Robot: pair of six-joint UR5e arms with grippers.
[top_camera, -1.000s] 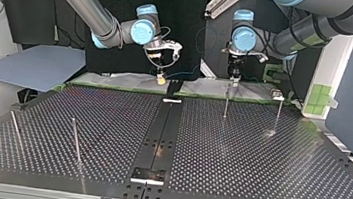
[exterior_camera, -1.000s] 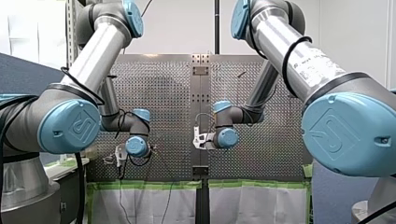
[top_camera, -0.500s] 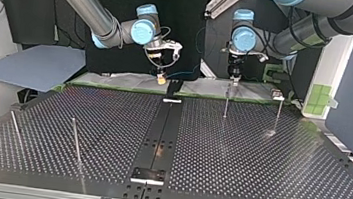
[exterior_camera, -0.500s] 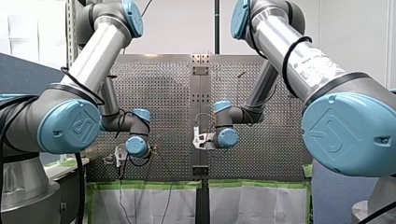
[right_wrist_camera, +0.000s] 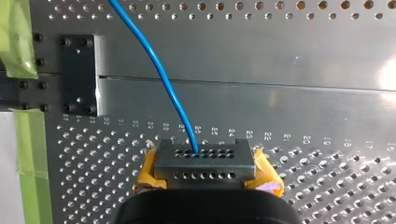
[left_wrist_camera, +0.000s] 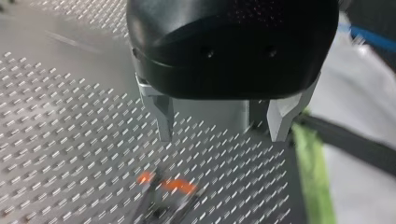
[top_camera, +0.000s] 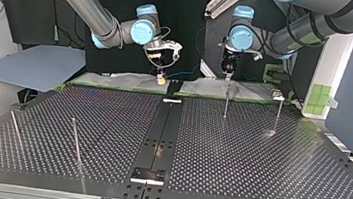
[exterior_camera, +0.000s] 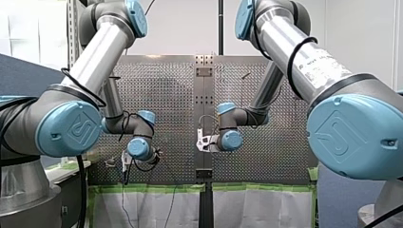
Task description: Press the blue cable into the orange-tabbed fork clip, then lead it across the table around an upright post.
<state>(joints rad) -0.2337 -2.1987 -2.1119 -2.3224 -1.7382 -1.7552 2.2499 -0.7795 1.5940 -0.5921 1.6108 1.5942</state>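
Two grippers share this step, and it looks to be at its start, since the cable is not yet in the clip. The robot's left gripper hangs released, its metal fingers spread wide with nothing between them. The orange-tabbed fork clip sits on the perforated table just below and ahead of those fingertips, too blurred for its slot to be read. The right gripper is clenched on a dark, holed block that the blue cable comes out of, with a yellow pad on either side. The cable leaves from between the pads and runs ahead over the table's plain centre strip until it passes out of sight. To do this well, the right gripper would likely bring the cable low and lightly taut over the clip, lined up with the fork. It should then be pressed straight down, since slack or a slanted push could let it spring out. An upright post stands just under the left gripper, so any sideways sweep there needs care.
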